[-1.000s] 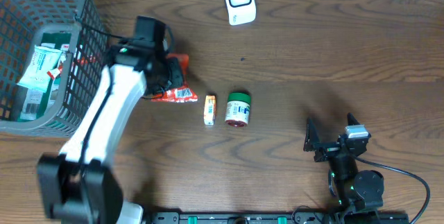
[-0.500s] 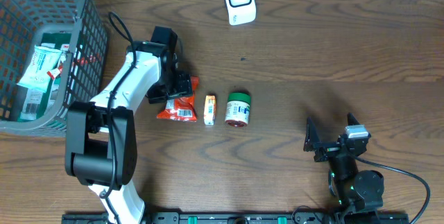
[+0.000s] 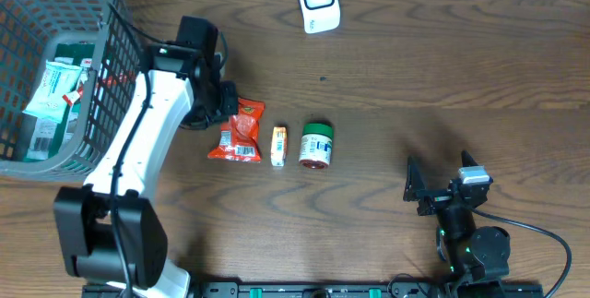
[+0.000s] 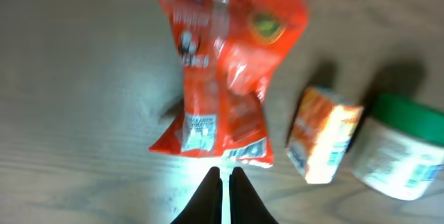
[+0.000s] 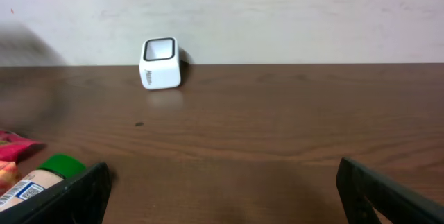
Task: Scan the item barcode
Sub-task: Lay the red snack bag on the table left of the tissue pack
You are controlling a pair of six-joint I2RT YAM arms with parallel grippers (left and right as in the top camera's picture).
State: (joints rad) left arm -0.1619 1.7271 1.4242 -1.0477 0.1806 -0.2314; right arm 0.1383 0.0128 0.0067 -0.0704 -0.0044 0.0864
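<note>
A red snack packet (image 3: pixel 238 130) (image 4: pixel 222 64) lies flat on the table, its white barcode label at the near end. Right of it are a small orange box (image 3: pixel 278 145) (image 4: pixel 322 137) and a green-lidded jar (image 3: pixel 316 144) (image 4: pixel 402 148). The white scanner (image 3: pixel 318 1) (image 5: pixel 160 63) stands at the far edge. My left gripper (image 3: pixel 224 106) (image 4: pixel 225 172) is shut and empty, hovering at the packet's left side, its tips just short of the label end. My right gripper (image 3: pixel 441 190) (image 5: pixel 222 172) rests open near the front right, holding nothing.
A grey wire basket (image 3: pixel 109 86) with several packaged items stands at the far left, close behind my left arm. Bare wood lies between the jar and my right gripper.
My left gripper set the red packet down beside the orange box, let go, drew back up and left, and closed. The right arm has not moved.
</note>
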